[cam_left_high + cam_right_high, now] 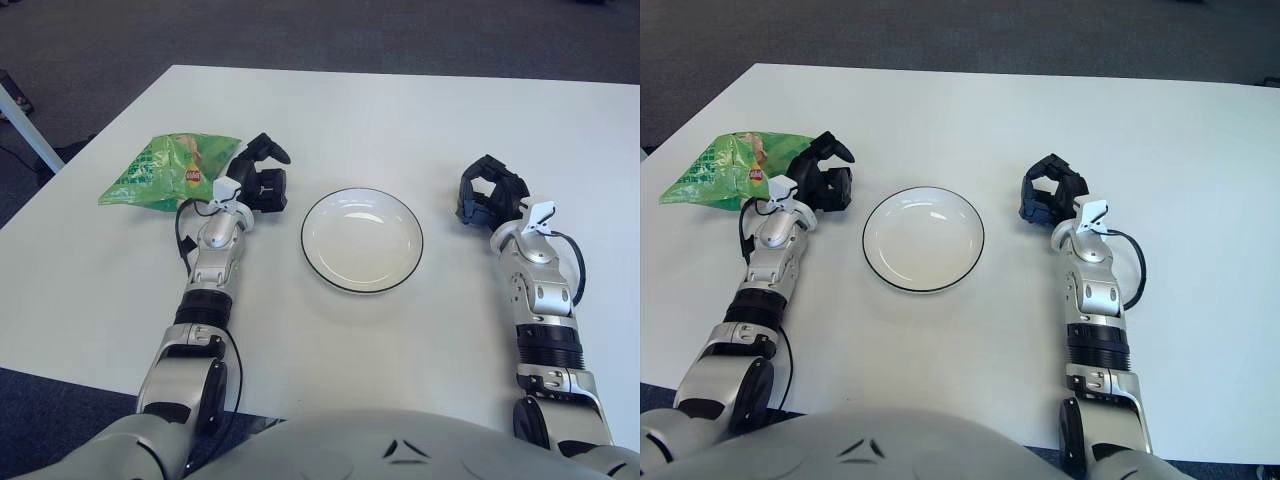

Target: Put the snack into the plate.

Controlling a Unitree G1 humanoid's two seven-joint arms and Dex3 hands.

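The left hand (258,178) is seen left of centre in the frame, its dark fingers (268,151) spread apart and clamped on nothing; one finger is arched upward while the others are pointed toward the middle of the frame; whether the hand is touching the snack cannot be told, though its back is placed right at the bag's near edge; the snack (172,170), a green crinkled bag with a small red and yellow label, is lying flat on the counter (400,110) in the upper left of the frame, outside the plate; the plate (362,240), white with a thin dark rim, is set at the centre of the frame, just right of the left hand and apart from it; nothing is held in it; the right hand (490,194) is shown to the right of the plate, well apart from the rim, with its fingers curled loosely inward around nothing; a thin black cable is looped beside each forearm; the white counter is spread across most of the frame, with dark carpet (300,30) visible along the upper edge and lower left corner
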